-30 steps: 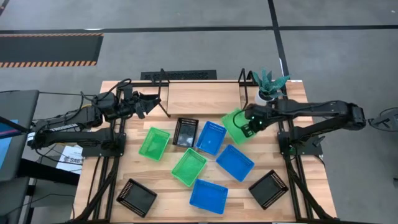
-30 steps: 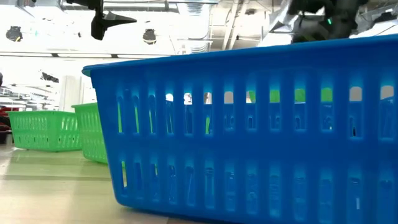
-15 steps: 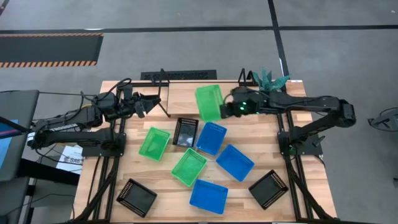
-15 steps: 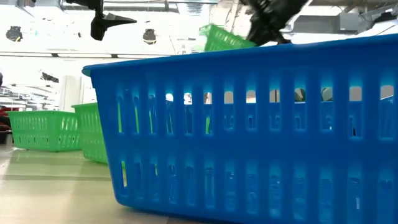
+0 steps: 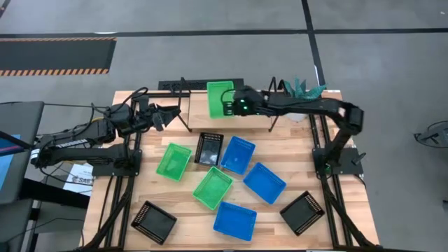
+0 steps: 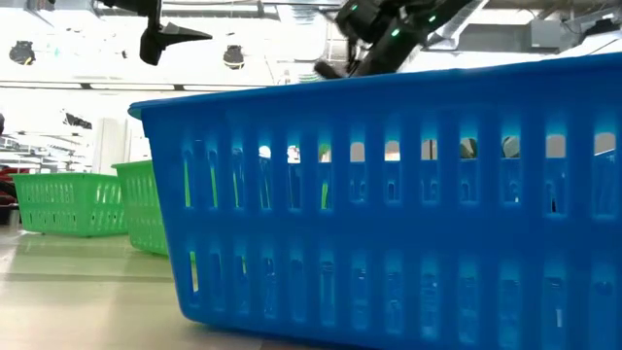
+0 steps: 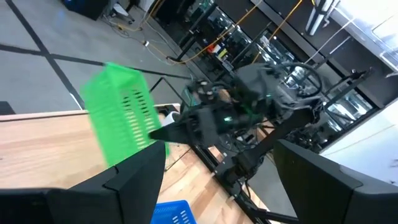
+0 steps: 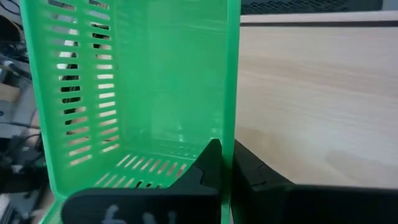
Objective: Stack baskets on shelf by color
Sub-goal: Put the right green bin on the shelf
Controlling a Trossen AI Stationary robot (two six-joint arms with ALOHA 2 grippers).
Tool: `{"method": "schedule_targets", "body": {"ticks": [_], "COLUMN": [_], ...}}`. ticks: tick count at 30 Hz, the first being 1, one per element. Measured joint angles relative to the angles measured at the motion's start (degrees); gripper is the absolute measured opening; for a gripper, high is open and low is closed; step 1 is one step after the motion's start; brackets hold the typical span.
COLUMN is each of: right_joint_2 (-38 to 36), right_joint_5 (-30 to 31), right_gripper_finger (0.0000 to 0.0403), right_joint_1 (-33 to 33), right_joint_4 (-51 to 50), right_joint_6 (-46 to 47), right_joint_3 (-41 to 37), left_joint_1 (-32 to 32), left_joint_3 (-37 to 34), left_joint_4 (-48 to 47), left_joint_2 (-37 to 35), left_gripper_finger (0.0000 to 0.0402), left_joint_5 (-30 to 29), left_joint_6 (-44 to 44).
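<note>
One green basket point(image 5: 220, 99) rides in the right gripper point(image 5: 233, 105), pinched by its rim at the table's twelve o'clock, over the shelf point(image 5: 183, 88).
Lowering it level and square between the end posts should seat it cleanly; left gripper point(image 5: 168, 112) waits spread wide at ten o'clock.

Little readable text in any view. A white sheet point(image 5: 78, 176) w/ dark print lies under the frame off the tabletop's left edge, but the print is only partly readable, roughly "SA", the rest too small to read. Orange/black hazard stripes point(image 5: 56, 54) mark the floor beyond the table's far-left corner: pattern only, no wording.
</note>
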Motion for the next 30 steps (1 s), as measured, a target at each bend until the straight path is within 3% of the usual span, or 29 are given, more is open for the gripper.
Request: {"method": "schedule_targets", "body": {"ticks": [10,18,23,30], "right_joint_2": [11.26,15.70,15.46,15.19], "right_joint_5": [-1.08,-3.25,-3.15,-4.62], "right_gripper_finger": [0.0034,0.0041,0.0080,0.0164], "right_joint_1": [-0.56,-0.51,-0.69,-1.75], "right_joint_4": [-0.68,-3.73,-3.15,-3.38], "right_joint_6": [0.60,0.92,-1.20,-2.52], "right_joint_3": [7.39,11.71,11.89,11.90], "left_joint_1": [-0.02,-0.02,-0.02,-0.02], "left_joint_3": [0.00,0.00,0.00,0.00], "left_joint_4": [-0.34,-0.47,-0.71,-0.80], "left_joint_2": [0.00,0.00,0.00,0.00], "left_gripper_finger": [0.0286,0.0286,0.0286,0.0286], "left_joint_5": [-0.68,-1.26,-1.25,-1.25], "left_joint_6": [-0.26,-1.18,-1.52,-1.86]}}
